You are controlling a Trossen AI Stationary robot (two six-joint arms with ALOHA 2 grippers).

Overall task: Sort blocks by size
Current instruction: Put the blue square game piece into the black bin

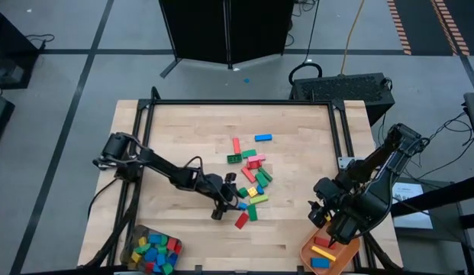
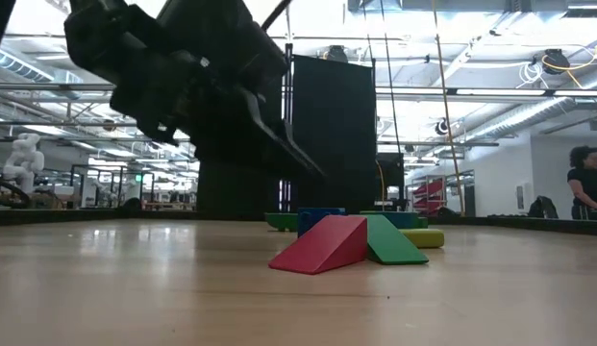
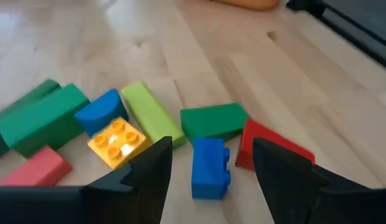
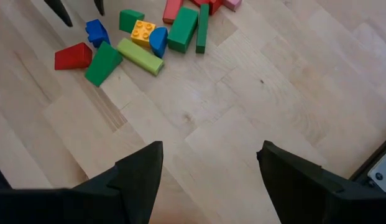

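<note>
A loose pile of blocks in red, green, yellow, blue and pink lies flat on the table's middle. My left gripper is low at the pile's near end, open. Its fingers stand on either side of a small blue brick without plainly touching it. Beside that brick lie a green block, a red wedge and a yellow studded brick. My right gripper hangs open, with nothing between its fingers, high over the table's near right part.
An orange tray holding a few blocks sits at the near right corner, below my right arm. A grey container full of blocks stands at the near left. One blue block lies apart, farther back. Bare wood lies left of the pile.
</note>
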